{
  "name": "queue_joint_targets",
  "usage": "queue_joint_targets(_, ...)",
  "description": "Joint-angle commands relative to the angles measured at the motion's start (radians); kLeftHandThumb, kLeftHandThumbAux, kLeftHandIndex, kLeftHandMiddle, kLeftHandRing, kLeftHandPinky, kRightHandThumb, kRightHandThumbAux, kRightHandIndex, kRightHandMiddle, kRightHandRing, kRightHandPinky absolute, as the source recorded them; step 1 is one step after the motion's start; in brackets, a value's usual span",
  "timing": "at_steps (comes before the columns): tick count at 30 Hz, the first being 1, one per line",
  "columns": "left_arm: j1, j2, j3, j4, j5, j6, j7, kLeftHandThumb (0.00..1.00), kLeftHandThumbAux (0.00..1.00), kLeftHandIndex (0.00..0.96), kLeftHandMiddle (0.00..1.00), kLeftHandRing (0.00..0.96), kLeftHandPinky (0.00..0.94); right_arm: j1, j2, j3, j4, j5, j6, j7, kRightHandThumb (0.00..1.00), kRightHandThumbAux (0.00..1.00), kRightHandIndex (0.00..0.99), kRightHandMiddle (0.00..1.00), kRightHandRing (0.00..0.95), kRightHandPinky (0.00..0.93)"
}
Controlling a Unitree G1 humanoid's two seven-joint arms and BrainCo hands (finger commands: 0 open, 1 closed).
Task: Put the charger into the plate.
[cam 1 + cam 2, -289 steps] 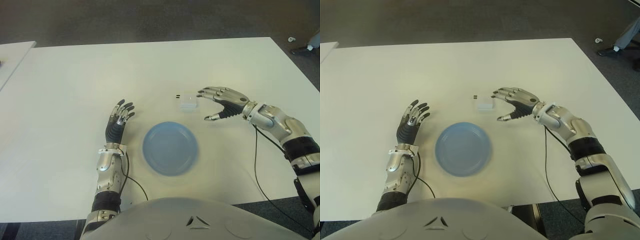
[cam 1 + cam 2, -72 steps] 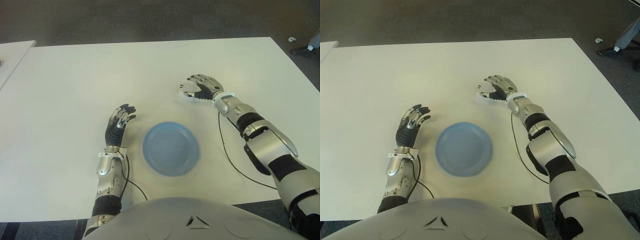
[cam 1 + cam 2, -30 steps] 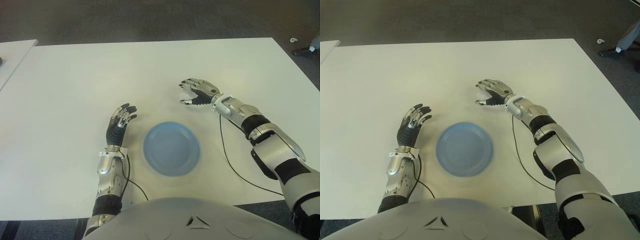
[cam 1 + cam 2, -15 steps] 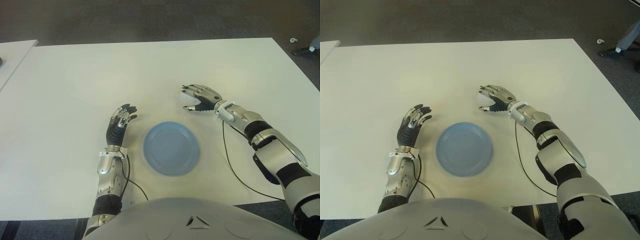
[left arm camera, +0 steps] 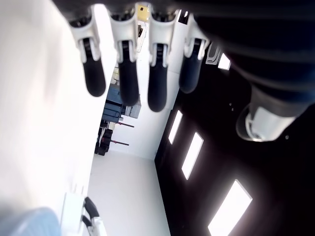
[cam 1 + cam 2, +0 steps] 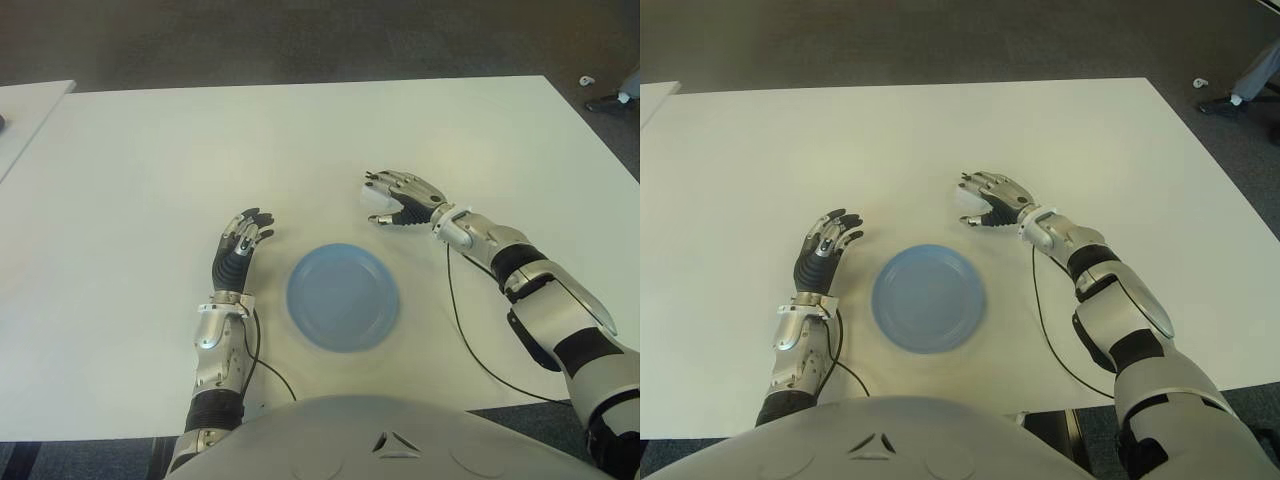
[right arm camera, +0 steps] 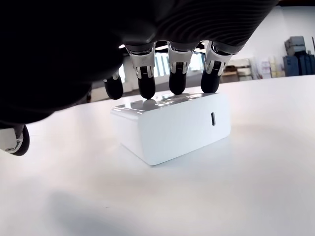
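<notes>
The white charger (image 7: pixel 174 127) sits flat on the white table (image 6: pixel 130 160), beyond the blue plate (image 6: pixel 342 296) toward the far edge and slightly toward the right edge, apart from the plate's rim. The right hand (image 6: pixel 403 196) arches over it with its fingertips (image 7: pixel 146 88) on or just at the block's top face and the thumb off to one side, so it covers the charger without closing around it. The left hand (image 6: pixel 239 247) shows just left of the plate, fingers extended and relaxed, holding nothing.
</notes>
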Motion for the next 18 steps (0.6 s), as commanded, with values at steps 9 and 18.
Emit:
queue_joint_targets(9,0.018,-0.001,0.009,0.043,-0.013,0.04,-0.009,0.0,0.532,0.272,0.325,0.294,0.285,0.066,-0.002,0.013,0.046,0.012,-0.006,0.097,0.106,0.314,0.0,0.0,0.0,0.0)
queue_joint_targets(18,0.02,0.003,0.01,0.04,-0.018,0.034,-0.022,0.0,0.533,0.274,0.323,0.295,0.285,0.099,-0.016,0.013,0.04,0.038,-0.035,0.128,0.084,0.327,0.0,0.0,0.0,0.0)
